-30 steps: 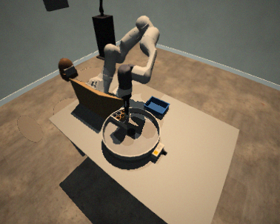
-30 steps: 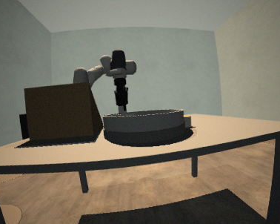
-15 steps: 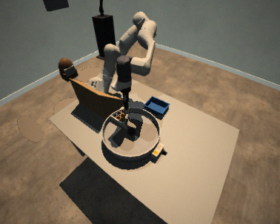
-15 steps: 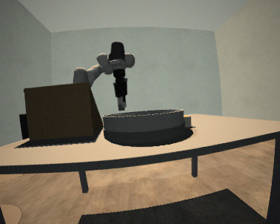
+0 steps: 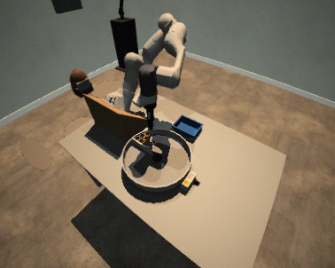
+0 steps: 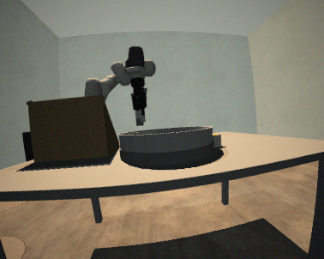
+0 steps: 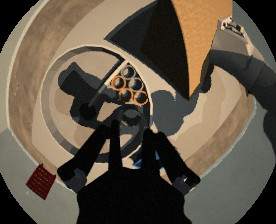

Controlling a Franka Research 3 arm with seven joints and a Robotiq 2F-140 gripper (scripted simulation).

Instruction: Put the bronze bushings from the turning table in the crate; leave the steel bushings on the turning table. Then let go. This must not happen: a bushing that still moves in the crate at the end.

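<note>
The round walled turning table (image 5: 188, 157) (image 6: 165, 142) (image 7: 46, 102) has a wedge-shaped bay at its side. In it, in the wrist view, stand three orange-rimmed bronze bushings (image 7: 119, 76) and two grey steel bushings (image 7: 128, 65). My gripper (image 5: 150, 129) (image 6: 140, 123) (image 7: 131, 117) points down above the turning table's wall height, near the bay. It is shut on a bushing (image 7: 132, 116), which looks dark grey in shade; its metal I cannot tell. The blue crate (image 5: 188, 128) stands beside the turning table; its inner floor shows no bushing in the top view.
A tall brown slanted panel (image 5: 113, 117) (image 6: 69, 130) (image 7: 199, 40) stands close beside the turning table, by the bay. A small box with an orange mark (image 5: 188, 181) sits at the turning table's outer wall, on the side away from the panel.
</note>
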